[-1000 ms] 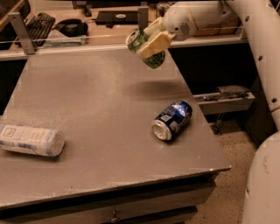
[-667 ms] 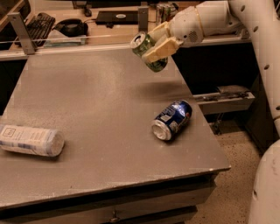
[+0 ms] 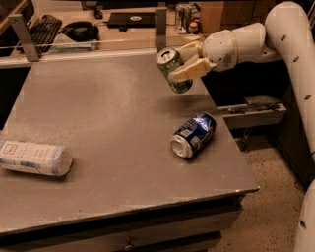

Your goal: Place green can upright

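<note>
- Up in the top right of the frame, one white arm (image 3: 275, 34) reaches leftward, ending in one hand (image 3: 183, 63) above the far right part of the bench (image 3: 108, 113).
- That hand has two tan fingers (image 3: 193, 72), closed onto the sides of the one green can (image 3: 169, 61), one finger on its far side and one on its near side.
- The green can is upper centre in the frame, lifted clear of the bench. It is tilted, with its silver top towards the upper left and its lower end towards the lower right. A soft shadow lies on the bench beneath it.
- One blue can (image 3: 193, 134) lies on its side right of centre, near the bench's right edge, its silver end facing the lower left. It sits below the green can in the frame and apart from it.
- One white labelled cylinder (image 3: 34, 157) lies on its side at the left edge, well apart from both cans.
- That makes two cans in the working area, one held and one lying, plus the one cylinder: two things rest on the bench.
- Behind the bench, a keyboard (image 3: 45, 23) shows at the upper left. A small cluster of cans (image 3: 184, 13) stands top centre; how many I cannot tell.
</note>
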`<state>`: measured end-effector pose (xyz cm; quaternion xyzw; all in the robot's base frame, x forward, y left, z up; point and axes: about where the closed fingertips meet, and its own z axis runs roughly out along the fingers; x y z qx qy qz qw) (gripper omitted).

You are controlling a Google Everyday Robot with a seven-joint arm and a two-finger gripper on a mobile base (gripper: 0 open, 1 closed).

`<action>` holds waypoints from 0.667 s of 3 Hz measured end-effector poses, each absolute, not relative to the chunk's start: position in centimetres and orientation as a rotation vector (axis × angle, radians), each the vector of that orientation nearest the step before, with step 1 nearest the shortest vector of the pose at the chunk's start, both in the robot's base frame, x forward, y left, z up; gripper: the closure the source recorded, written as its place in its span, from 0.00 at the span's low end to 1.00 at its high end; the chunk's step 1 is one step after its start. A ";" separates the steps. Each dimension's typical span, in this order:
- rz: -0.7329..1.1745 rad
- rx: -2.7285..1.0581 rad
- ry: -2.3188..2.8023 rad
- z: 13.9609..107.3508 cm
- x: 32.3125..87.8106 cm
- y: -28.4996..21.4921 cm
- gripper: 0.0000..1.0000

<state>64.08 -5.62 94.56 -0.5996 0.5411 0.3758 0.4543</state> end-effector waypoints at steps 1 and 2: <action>1.033 -1.398 1.302 93.5 63.7 -5.9 1.00; 1.118 -1.336 1.256 92.9 63.4 -6.0 1.00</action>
